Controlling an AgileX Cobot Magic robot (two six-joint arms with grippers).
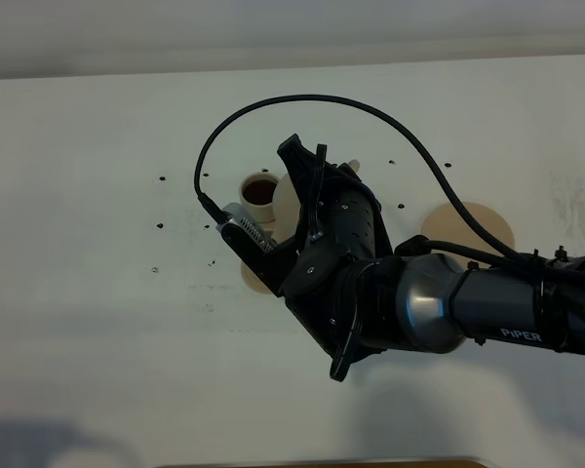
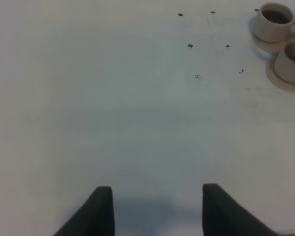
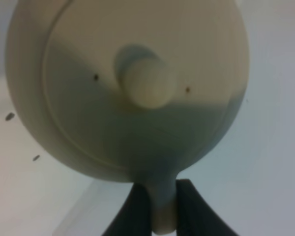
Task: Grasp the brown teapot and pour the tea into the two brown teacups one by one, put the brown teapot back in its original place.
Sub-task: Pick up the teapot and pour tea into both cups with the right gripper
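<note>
My right gripper (image 3: 162, 212) is shut on the loop handle of the brown teapot (image 3: 128, 98), whose lid and knob fill the right wrist view. In the high view the right gripper (image 1: 308, 175) reaches across the middle and hides most of the teapot (image 1: 287, 207), which it holds above the table beside the two cups. One teacup (image 1: 259, 190) holds dark tea. Of the other, only the saucer (image 1: 253, 279) shows. Both cups show in the left wrist view, far (image 2: 274, 20) and near (image 2: 292, 62). The wide saucer (image 1: 478, 226) lies bare. My left gripper (image 2: 157, 211) is open and empty.
The white table (image 1: 97, 322) has several small dark screw holes (image 1: 160, 226) left of the cups. A black cable (image 1: 273, 102) loops above the right arm (image 1: 487, 307). The left arm is out of the high view.
</note>
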